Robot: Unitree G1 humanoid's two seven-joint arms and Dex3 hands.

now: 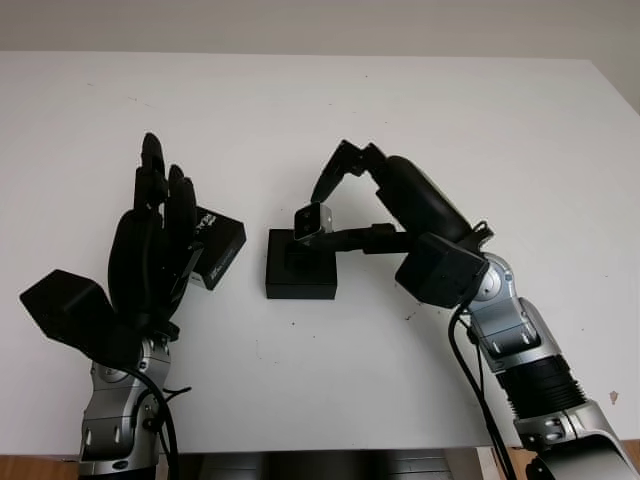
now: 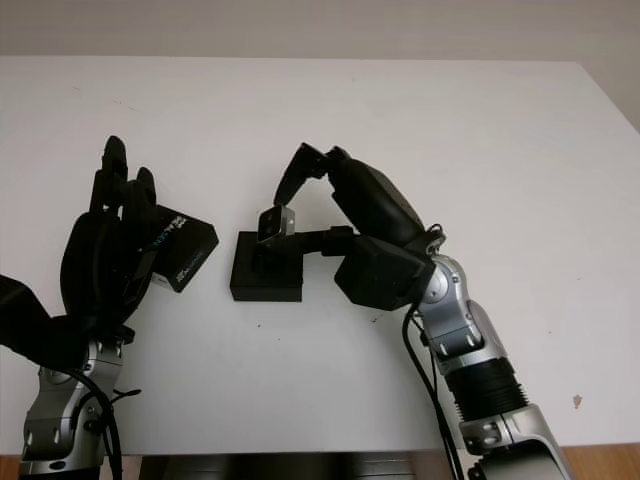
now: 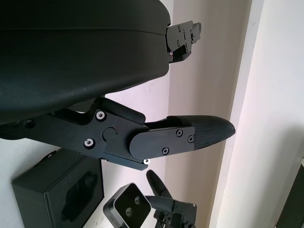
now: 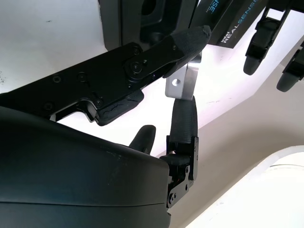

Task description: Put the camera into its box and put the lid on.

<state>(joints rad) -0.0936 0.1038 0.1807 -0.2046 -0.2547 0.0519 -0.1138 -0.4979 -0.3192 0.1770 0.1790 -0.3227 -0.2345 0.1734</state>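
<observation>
While the right hand (image 1: pixel 322 200) pinches the small silver camera (image 1: pixel 309 222) between its fingertips at the centre of the left eye view, the open black box (image 1: pixel 300 264) lies directly beneath, so the step in hand appears to be lowering the camera into the box. A good placement would likely keep the camera level and over the recess before the fingers release. At centre left, the left hand (image 1: pixel 160 235) stands upright, fingers extended and holding nothing, just in front of the lid (image 1: pixel 221 245), which lies tilted on the white table (image 1: pixel 450 110).

Right eye view: wide bare tabletop extends across the upper half and right of the frame; the table's front edge runs along the bottom, close to both forearms.

Left wrist view: camera (image 3: pixel 127 207) at bottom centre, box (image 3: pixel 57 197) with its shaped recess at lower left.

Right wrist view: two fingers (image 4: pixel 184 40) close on the camera (image 4: pixel 183 80) at upper centre, above the box (image 4: pixel 142 14); the lettered lid (image 4: pixel 232 21) sits at upper right, so lid and box are near enough that descent should stay vertical.
</observation>
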